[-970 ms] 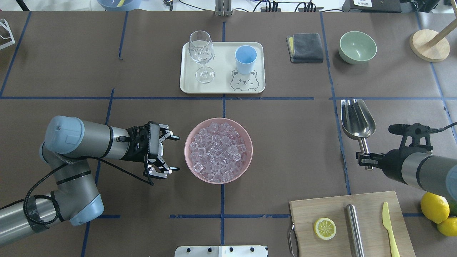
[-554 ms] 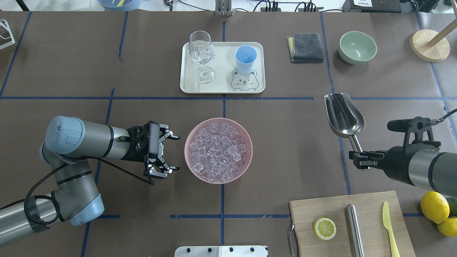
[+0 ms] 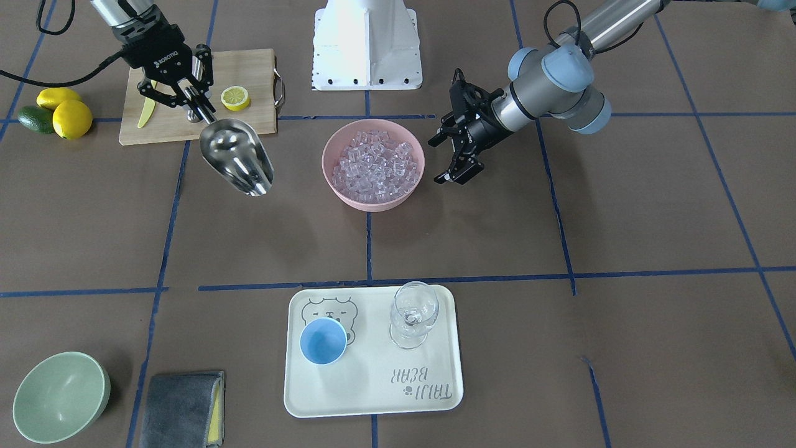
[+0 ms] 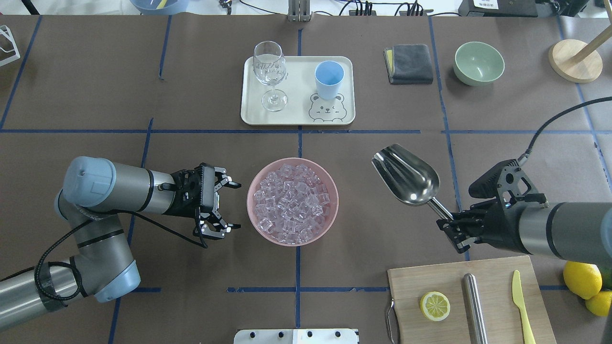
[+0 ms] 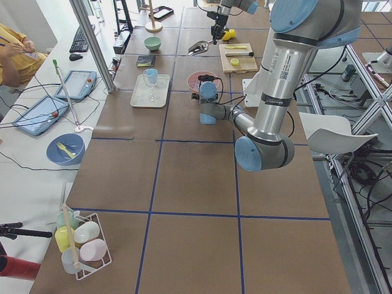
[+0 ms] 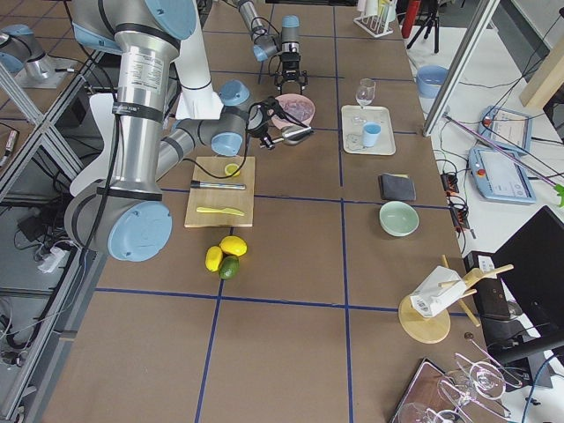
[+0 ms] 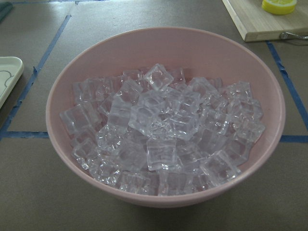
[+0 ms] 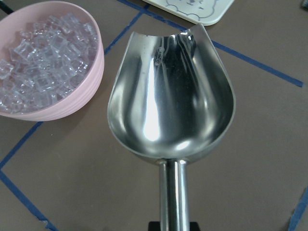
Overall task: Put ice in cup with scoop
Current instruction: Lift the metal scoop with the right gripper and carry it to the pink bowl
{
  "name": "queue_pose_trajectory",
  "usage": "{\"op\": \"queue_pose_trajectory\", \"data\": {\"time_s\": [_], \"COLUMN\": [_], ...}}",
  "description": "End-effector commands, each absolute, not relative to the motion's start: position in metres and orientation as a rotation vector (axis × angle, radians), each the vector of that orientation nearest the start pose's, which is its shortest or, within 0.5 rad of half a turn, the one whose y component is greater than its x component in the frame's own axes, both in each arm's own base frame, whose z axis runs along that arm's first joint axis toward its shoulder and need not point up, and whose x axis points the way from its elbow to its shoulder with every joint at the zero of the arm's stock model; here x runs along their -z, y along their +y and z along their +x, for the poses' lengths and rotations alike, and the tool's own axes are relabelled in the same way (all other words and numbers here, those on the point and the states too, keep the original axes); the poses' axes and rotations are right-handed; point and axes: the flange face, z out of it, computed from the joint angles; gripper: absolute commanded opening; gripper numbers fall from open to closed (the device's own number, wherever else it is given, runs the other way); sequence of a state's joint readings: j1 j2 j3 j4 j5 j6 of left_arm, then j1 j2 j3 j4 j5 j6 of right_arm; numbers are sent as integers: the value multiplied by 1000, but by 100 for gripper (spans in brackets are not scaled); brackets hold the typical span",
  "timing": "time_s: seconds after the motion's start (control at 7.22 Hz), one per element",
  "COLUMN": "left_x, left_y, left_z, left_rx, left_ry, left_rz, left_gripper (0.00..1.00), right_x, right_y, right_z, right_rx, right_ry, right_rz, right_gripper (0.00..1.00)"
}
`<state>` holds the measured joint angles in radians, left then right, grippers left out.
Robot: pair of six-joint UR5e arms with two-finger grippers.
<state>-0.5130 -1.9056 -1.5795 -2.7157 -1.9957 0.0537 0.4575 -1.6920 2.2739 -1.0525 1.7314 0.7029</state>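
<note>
Right tool (image 4: 447, 229) clamped on scoop (image 4: 406, 176) handle, trough over desk (image 4: 373, 239) at 3 o'clock of pink bowl (image 4: 252, 191). Ice (image 4: 292, 200) heaped in bowl. Left tool (image 4: 234, 205) spread wide at bowl's 9 o'clock. Cup (image 4: 329, 79) upright on tray (image 4: 251, 98), 12 o'clock.

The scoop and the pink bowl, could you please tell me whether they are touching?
Apart. The overhead view shows a strip of bare table between the scoop and the pink bowl.

A brown, blue-taped table (image 4: 382, 239) is shown; a cream tray (image 4: 296, 93), pink bowl (image 4: 335, 210), cutting board (image 4: 495, 286), green bowl (image 4: 478, 63), grey cloth (image 4: 411, 63) and lemons (image 4: 582, 277) are set on it.
</note>
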Motion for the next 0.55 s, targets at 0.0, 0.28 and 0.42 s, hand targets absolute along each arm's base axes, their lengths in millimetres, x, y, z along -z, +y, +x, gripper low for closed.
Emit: {"op": "queue_pose_trajectory", "data": {"time_s": [0.0, 0.28, 0.42], "left_x": [-343, -343, -340], "left_y": [-379, -381, -383], "left_z": [486, 484, 481], "left_rx": [-1194, -1190, -1189], "left_ry": [1078, 1078, 1083], "left_rz": [1198, 1201, 1212], "left_gripper": [100, 100, 100], "right_x": [-258, -187, -158], "right_y": [-314, -317, -320], "right_z": [-344, -380, -388], "right_rx": [548, 691, 741], "right_ry": [-927, -819, -765], "right_rz": [512, 465, 439], "right_gripper": [0, 0, 0]}}
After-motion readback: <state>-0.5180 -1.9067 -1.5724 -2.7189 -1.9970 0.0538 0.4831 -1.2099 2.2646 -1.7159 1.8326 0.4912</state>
